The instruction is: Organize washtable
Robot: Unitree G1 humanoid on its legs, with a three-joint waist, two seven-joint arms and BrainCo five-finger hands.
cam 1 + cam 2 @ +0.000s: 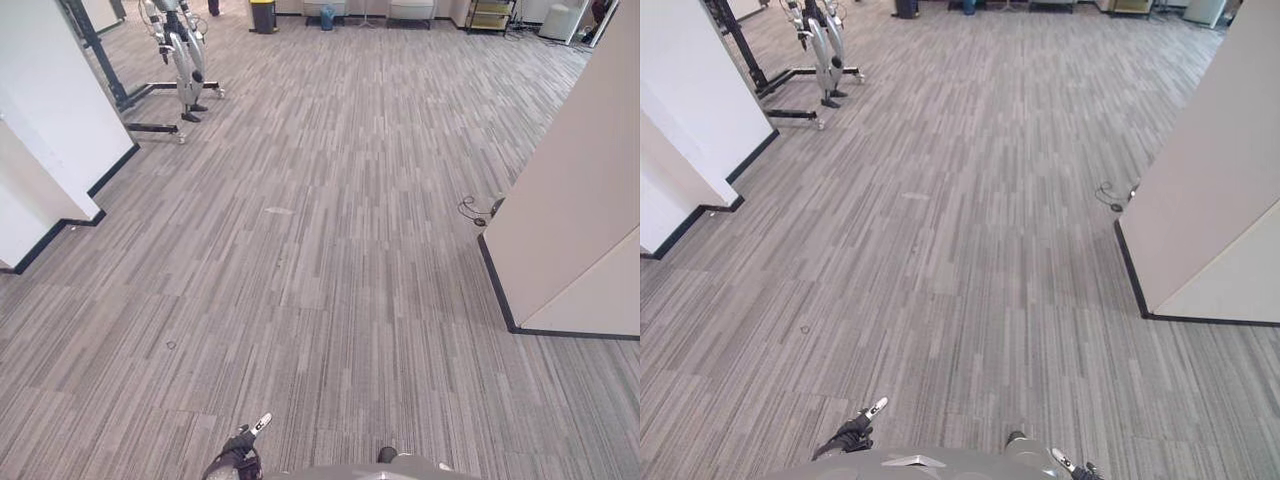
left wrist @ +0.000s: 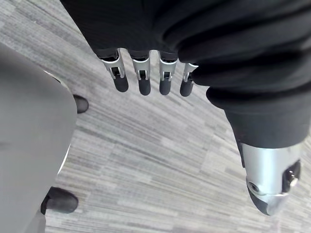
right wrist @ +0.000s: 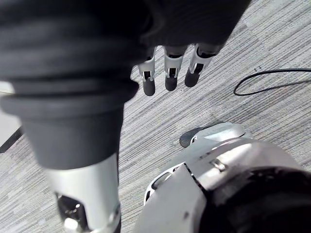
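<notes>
— Grey striped carpet floor [image 1: 330, 250] straight ahead, white wall [image 1: 50, 110] on the left, beige partition [image 1: 580, 200] on the right.
— Hands?
— Left hand [image 2: 144, 80] hangs over the carpet, fingers straight, holding nothing. Right hand [image 3: 170, 80] same: relaxed, empty, above the floor.
— Washtable?
— Cannot tell where it is. Far end: another robot [image 1: 180, 60] on a black stand, yellow bin [image 1: 263, 14] further back.
</notes>
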